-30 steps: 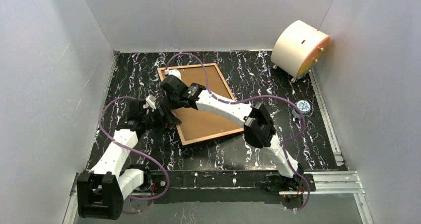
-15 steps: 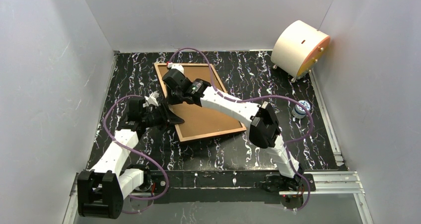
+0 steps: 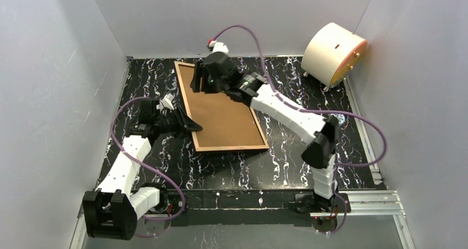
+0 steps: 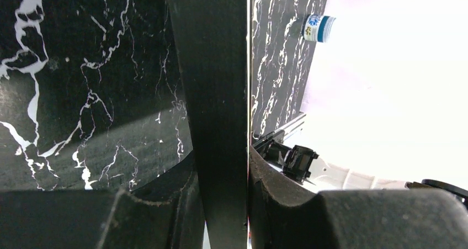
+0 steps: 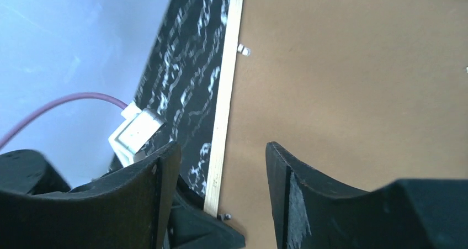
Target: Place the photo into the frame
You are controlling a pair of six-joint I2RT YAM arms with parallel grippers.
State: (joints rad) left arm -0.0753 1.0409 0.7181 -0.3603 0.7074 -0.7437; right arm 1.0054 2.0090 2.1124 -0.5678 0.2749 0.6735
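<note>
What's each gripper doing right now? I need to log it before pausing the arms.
Left gripper: closed on the edge of the frame.
Right gripper: open, holding nothing, over the frame.

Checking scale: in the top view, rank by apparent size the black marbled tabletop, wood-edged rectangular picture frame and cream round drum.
Largest: black marbled tabletop.
Then: wood-edged rectangular picture frame.
Smallest: cream round drum.

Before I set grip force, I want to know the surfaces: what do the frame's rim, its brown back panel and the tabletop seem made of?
The rim of the frame looks like pale bare wood: a thin, matt strip. The brown back panel looks like hardboard: even brown, matt, no grain. The tabletop is black with white veins, a marble look; whether it is stone or a printed sheet, I cannot tell.
</note>
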